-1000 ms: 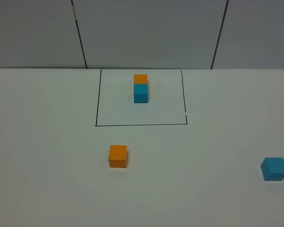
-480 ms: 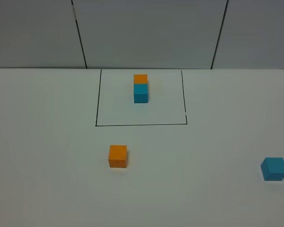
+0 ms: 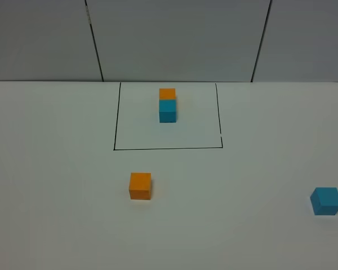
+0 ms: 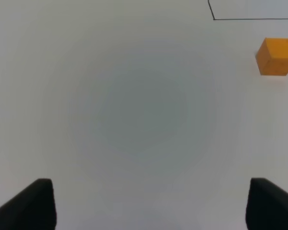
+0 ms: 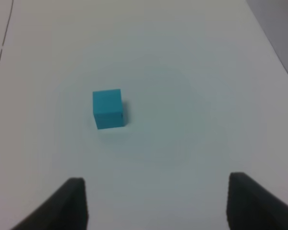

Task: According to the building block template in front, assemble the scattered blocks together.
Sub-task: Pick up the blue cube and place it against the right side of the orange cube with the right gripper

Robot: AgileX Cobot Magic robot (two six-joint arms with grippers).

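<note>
The building block template, an orange cube joined to a teal cube, stands inside a black drawn outline at the back of the white table. Of the scattered blocks, the loose orange cube lies in front of the outline. The loose teal cube lies far to the right. Neither arm shows in the high view. My left gripper is open over bare table, well apart from the orange cube. My right gripper is open, with the teal cube a short way ahead of its fingers.
A grey panelled wall runs behind the white table. The table's right edge passes well away from the teal cube in the right wrist view. A corner of the black outline shows in the left wrist view.
</note>
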